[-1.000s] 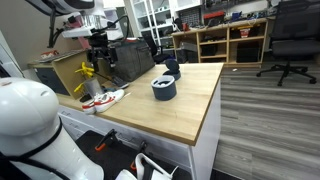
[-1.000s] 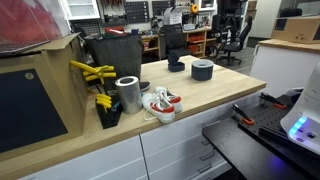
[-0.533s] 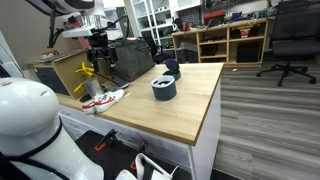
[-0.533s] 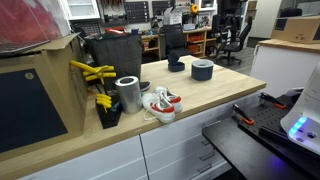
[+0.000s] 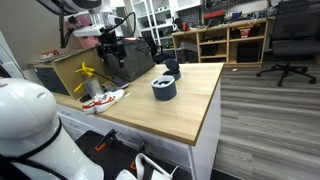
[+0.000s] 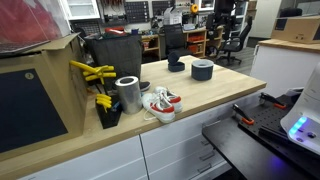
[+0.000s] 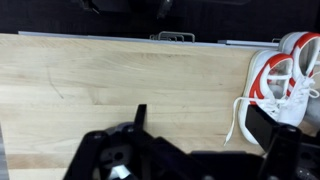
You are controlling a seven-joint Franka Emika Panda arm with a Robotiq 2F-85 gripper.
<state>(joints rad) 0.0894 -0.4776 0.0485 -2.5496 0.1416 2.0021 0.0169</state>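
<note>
My gripper [image 7: 205, 128] is open and holds nothing; its dark fingers [image 7: 270, 125] frame bare wooden tabletop [image 7: 110, 80] in the wrist view. A pair of white sneakers with red trim [image 7: 287, 75] lies at the right of that view, and a loose white lace trails close to the right finger. In an exterior view the gripper [image 5: 110, 57] hangs high over the table's back corner, above and behind the sneakers [image 5: 103, 99]. The sneakers [image 6: 160, 103] also show in both exterior views, lying beside a metal can [image 6: 128, 93].
Two dark round containers [image 5: 164, 88] [image 5: 170, 70] stand further along the table. Yellow clamps [image 6: 92, 72] hang on a box by the can, with a black bin [image 6: 115, 55] behind them. Shelves and office chairs [image 5: 290, 40] stand beyond the table.
The arm has shifted sideways along the table's back edge, towards the containers. The jaws stay open and nothing on the table has moved.
</note>
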